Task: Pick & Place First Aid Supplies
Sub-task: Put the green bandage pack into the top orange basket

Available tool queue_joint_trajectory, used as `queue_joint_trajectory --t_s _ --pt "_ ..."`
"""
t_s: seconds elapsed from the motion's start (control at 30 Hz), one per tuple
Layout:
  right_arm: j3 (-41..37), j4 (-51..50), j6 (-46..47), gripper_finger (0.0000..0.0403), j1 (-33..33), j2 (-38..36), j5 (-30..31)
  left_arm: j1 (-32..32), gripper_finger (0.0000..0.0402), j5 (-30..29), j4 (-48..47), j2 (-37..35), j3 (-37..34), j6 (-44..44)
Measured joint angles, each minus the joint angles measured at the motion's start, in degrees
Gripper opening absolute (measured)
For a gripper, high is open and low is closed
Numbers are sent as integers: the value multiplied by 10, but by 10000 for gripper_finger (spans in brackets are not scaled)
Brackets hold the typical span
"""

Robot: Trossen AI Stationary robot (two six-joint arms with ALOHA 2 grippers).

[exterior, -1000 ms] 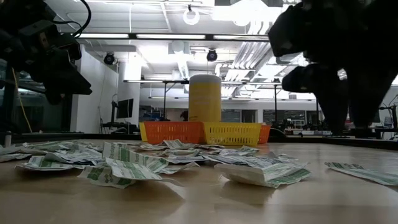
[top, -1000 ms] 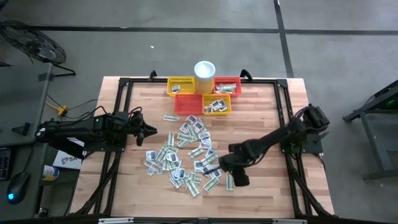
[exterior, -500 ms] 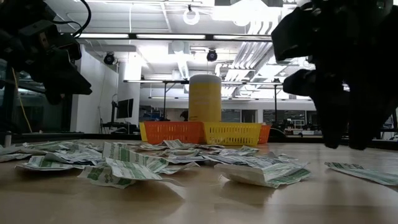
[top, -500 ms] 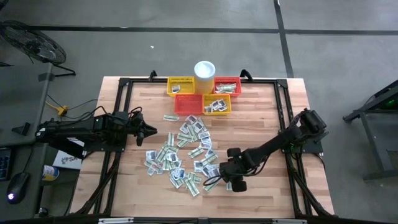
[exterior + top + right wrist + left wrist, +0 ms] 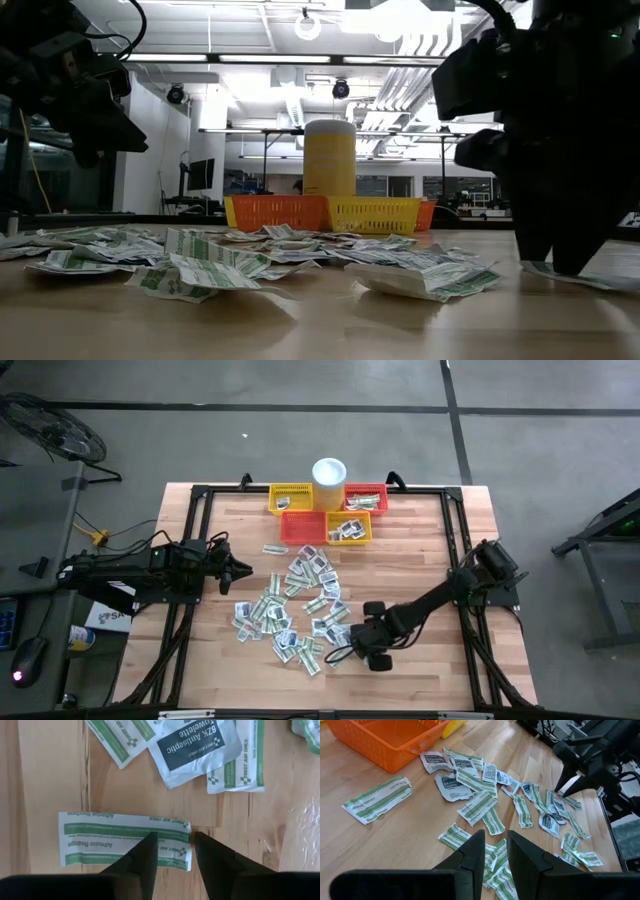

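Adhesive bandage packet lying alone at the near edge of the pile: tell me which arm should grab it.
Right. The right gripper is down at the white, green-striped adhesive bandage packet, fingers straddling its end. The left gripper hovers at the pile's far side, away from it.

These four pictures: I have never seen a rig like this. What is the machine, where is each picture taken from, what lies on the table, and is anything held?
It is a robot with two dark arms at a wooden table. One picture looks straight down, one looks level across the tabletop, and each wrist has its own camera. Small first aid packets lie scattered mid-table; behind them stand yellow and orange baskets and a tall yellow tub with a white lid. The left gripper waits beside the pile, holding nothing, its fingers a little apart. The right gripper is down at the table, its fingers a little apart over the end of a green-striped adhesive bandage packet. Nothing is lifted yet.
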Motion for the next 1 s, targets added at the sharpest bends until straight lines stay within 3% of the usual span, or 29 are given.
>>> queue_joint_trajectory --t_s 0.37,0.7,1.0 --pt "0 -1 15 6 3 -2 2 0 80 0 0 0 0 0" --pt "-2 -52 83 1 -13 -81 -13 0 80 0 0 0 0 0" --pt "-2 -121 162 1 -51 -201 63 0 80 0 0 0 0 0"
